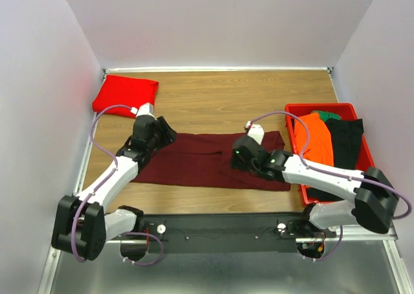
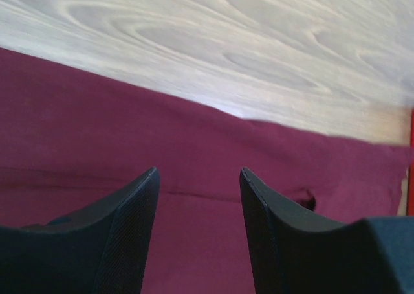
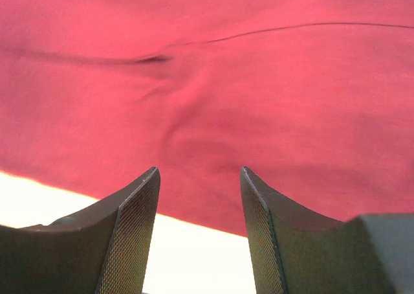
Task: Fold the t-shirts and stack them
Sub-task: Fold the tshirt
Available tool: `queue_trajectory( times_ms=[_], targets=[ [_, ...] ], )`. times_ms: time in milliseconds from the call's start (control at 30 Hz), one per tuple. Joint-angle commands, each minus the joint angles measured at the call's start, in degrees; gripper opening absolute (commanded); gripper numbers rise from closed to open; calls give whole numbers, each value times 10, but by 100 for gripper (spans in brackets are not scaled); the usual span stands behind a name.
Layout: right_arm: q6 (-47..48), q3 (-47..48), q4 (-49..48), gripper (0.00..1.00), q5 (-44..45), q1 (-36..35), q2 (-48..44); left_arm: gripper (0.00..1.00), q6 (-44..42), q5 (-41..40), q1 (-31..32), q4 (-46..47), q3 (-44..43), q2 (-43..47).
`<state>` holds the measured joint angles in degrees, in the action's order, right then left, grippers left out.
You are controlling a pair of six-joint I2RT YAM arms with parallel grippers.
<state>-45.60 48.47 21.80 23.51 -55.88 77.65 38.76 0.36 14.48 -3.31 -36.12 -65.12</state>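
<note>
The dark maroon t-shirt (image 1: 200, 161) lies as a long folded band across the middle of the table. A bright red t-shirt (image 1: 125, 94) sits folded at the back left corner. My left gripper (image 1: 166, 133) hovers over the maroon shirt's left end near its far edge. In the left wrist view it (image 2: 199, 174) is open, with only maroon cloth (image 2: 129, 132) below. My right gripper (image 1: 235, 162) is over the right part of the same shirt. In the right wrist view it (image 3: 199, 172) is open and empty above the cloth's (image 3: 213, 93) edge.
A red bin (image 1: 362, 171) at the right edge holds orange (image 1: 315, 142), green (image 1: 325, 115) and black (image 1: 348, 142) clothes. Wood table (image 1: 233, 103) shows behind the maroon shirt. White walls close in the left, back and right sides.
</note>
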Motion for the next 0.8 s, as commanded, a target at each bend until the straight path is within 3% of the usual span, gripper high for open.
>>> queue_trajectory(
  times_ms=[0,200,367,767],
  targets=[
    [-50,-55,21,62,44,49,-41,61,20,-35,36,30,8,3],
    [-48,-64,21,62,22,112,-32,61,49,-75,93,30,31,-9],
    [-53,-48,19,62,19,123,14,60,74,-97,141,30,42,-15],
    [-49,-36,-25,62,-8,153,98,50,97,-125,180,1,51,-34]
  ],
)
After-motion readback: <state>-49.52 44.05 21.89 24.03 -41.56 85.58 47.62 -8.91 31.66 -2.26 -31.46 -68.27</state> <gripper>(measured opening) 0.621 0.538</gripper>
